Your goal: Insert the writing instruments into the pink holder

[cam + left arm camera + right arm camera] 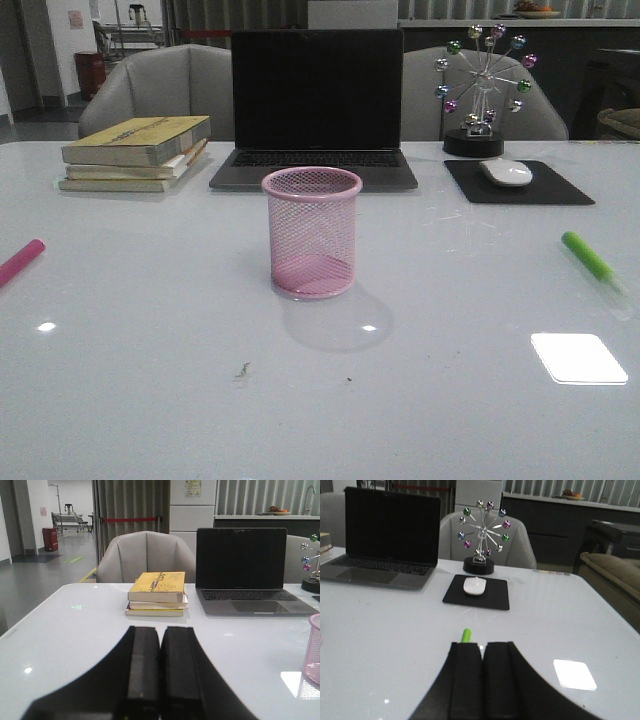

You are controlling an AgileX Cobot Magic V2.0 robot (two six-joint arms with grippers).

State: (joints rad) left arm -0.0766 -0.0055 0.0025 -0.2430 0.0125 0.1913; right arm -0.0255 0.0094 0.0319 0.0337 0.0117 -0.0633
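We see the green pen (588, 256) lying flat on the white table (150, 330) at the right side, its long axis running diagonally from its rounded green end, which points back toward the mouse pad (517, 183), to a pale, whitish end nearer us and the table's right edge. The pink pen (20, 262) lies flat at the far left edge, angled the opposite way, with its rounded end pointing up and inward; its other end is cut off by the frame. Both pens are well apart from the pink holder (312, 234), which stands upright in the middle of the table between them, in front of the laptop (314, 110); through its mesh we see nothing inside. Behind it, a stack of books (137, 152) sits to the left of the laptop, and a white mouse (506, 172) rests on the mouse pad to the right, with a ball ornament (482, 90) just behind. In the left wrist view the left gripper (160, 645) has its two black fingers pressed together, holding nothing. In the right wrist view the right gripper (480, 657) is likewise closed on nothing, with the tip of the green pen showing just beyond its fingers.
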